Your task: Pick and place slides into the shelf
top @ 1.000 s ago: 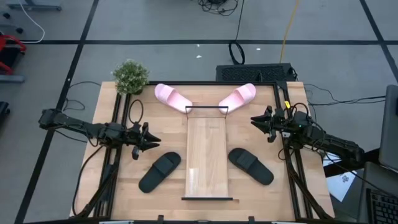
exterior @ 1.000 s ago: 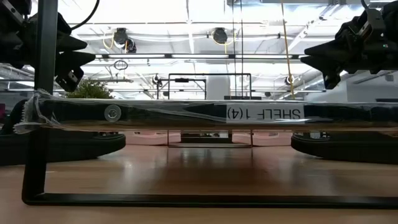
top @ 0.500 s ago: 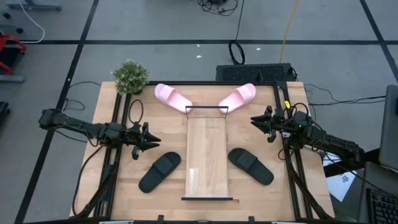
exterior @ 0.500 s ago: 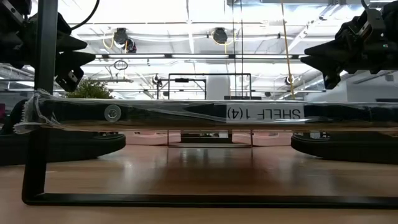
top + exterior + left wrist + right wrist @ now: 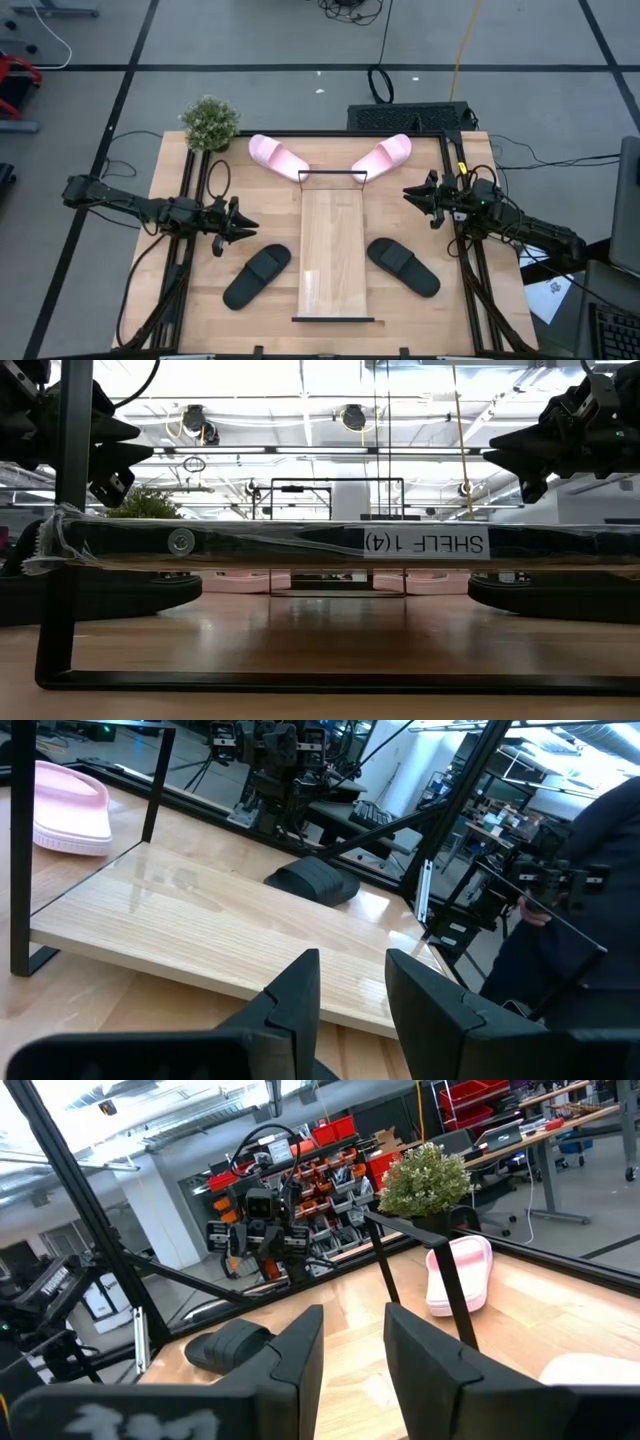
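Note:
The shelf (image 5: 334,250), a long light wooden board with black bars at both short ends, lies in the table's middle. Two pink slides (image 5: 276,155) (image 5: 383,154) rest sole-down at its far end. One black slide (image 5: 256,275) lies left of it, one (image 5: 403,266) right of it. My left gripper (image 5: 243,226) is open and empty, above the table left of the shelf. My right gripper (image 5: 412,195) is open and empty, above the table right of the shelf's far end. The shelf also shows in the left wrist view (image 5: 220,935).
A small potted plant (image 5: 210,122) stands at the table's far left corner. Black rails (image 5: 190,200) (image 5: 462,250) run along the table's left and right sides. In the low view the shelf's near bar (image 5: 300,545) fills the foreground.

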